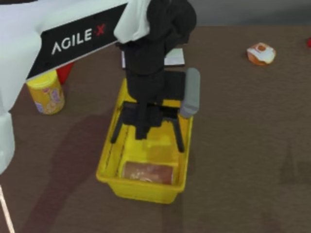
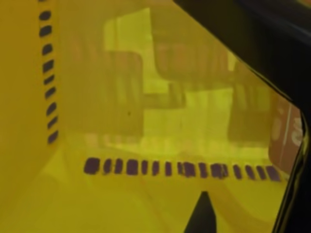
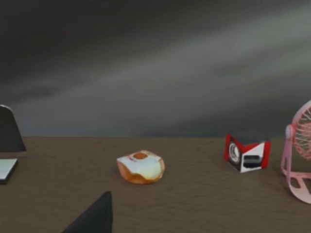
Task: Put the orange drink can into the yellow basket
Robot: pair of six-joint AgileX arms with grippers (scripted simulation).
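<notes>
The yellow basket (image 1: 141,190) stands in the middle of the table. The orange drink can (image 1: 148,173) lies on its side on the basket's floor, against the near wall. My left gripper (image 1: 146,130) hangs over the basket's middle, above and behind the can, open and holding nothing. In the left wrist view I see the basket's slotted wall (image 2: 29,97), one dark fingertip (image 2: 204,213) and a strip of the can (image 2: 286,136) at the edge. My right arm is out of the top view; its wrist view shows one dark fingertip (image 3: 99,213) over bare table.
A fat yellow canister (image 1: 45,93) and a red object (image 1: 63,72) stand left of the basket. A white flat item (image 1: 175,57) lies behind it. A round orange-and-white bun (image 1: 261,53) sits far right. The right wrist view adds a red-and-white box (image 3: 246,154) and a pink fan (image 3: 301,150).
</notes>
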